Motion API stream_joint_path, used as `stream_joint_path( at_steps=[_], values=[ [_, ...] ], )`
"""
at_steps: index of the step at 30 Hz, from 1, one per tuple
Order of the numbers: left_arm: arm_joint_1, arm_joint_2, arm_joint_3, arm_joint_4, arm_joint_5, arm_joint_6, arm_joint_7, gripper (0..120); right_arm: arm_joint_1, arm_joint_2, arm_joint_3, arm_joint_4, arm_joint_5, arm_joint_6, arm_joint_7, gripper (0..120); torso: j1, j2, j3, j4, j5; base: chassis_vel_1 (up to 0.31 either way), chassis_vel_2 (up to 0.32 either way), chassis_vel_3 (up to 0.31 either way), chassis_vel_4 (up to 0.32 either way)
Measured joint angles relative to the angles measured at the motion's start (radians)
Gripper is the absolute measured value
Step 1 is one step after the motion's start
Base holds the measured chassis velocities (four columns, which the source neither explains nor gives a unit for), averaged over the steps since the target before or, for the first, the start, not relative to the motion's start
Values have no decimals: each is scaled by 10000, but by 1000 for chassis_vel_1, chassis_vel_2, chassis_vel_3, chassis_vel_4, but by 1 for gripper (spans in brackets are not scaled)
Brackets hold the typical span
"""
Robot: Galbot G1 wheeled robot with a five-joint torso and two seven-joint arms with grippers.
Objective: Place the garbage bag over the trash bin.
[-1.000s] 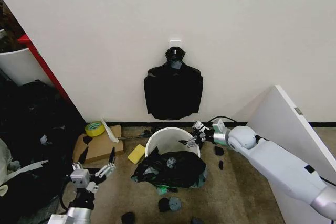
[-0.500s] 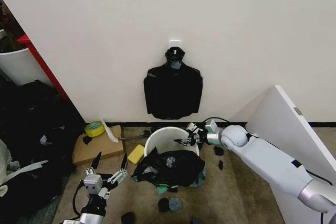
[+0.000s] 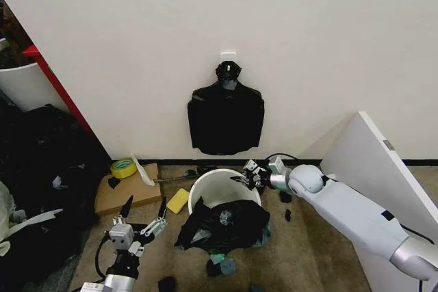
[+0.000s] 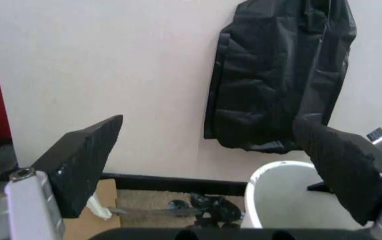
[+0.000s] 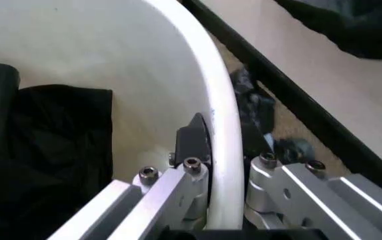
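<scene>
1. Since the earlier frames, the left gripper [image 3: 142,218] has shifted only slightly toward the bin, and its arm now stands low near the cardboard [image 3: 125,192]; its two black fingers [image 4: 84,162] are spread wide apart with nothing between them.
2. Compared with a second ago, the right gripper [image 3: 248,175] sits closer against the bin's back rim, and the bag's bulk has slumped lower across the front.
3. Upright on the floor by the wall, the trash bin [image 3: 222,177] shows a white interior, with black plastic lying against the inner wall in the right wrist view.
4. Crumpled and glossy, the garbage bag [image 3: 222,226] drapes over the bin's near rim and down its front; the far rim is bare.
5. At that far rim [image 5: 223,150], the right gripper's jaws straddle the wall, one finger [image 5: 192,141] inside and the other outside, clamped on it.
6. No writing is readable on the bin or bag.
7. Behind, a bundle of black bags [image 3: 226,115] hangs on the wall.
</scene>
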Motion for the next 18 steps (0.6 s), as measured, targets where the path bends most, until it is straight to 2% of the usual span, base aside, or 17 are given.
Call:
stream_joint_path(
  at_steps=[1, 4, 6, 10, 11, 16, 18],
  values=[
    [0, 0, 0, 0, 0, 0, 0, 100, 0, 0, 0, 0, 0, 0, 0, 3, 0, 0, 0, 0, 0, 0, 0, 0, 0],
    [34, 44, -78, -47, -92, 0, -12, 100, -474, -155, 420, 869, 1168, -1072, 1896, 3, 0, -1, 1, 3, 9, 0, 0, 0, 0],
    [33, 76, -97, -50, -174, 0, -22, 100, -798, -330, 714, 1361, 1777, -1310, 2933, 2, 1, 0, 1, 2, 1, 0, 0, 0, 0],
    [-12, 93, -84, -57, -215, 13, -28, 100, -1331, -595, 1067, 2039, 2587, -1465, 4520, 2, 1, 0, 1, -2, 5, 0, 0, 0, 0],
    [-40, 92, -48, -86, -229, 42, -31, 100, -1661, -708, 1257, 2453, 3139, -1520, 5590, 2, 1, 0, 0, -3, 2, 0, 0, 0, 0],
    [-59, 192, 5, -285, -301, 121, -36, 100, -3251, -685, 2263, 4146, 4551, -1405, 8997, 2, 0, 0, 0, -2, 0, 0, 0, 0, 0],
    [-52, 231, -22, -324, -331, 124, -33, 100, -3460, -605, 2414, 4373, 4717, -1379, 9396, 2, 0, 0, -1, -5, 3, 0, 0, 0, 0]
  ],
)
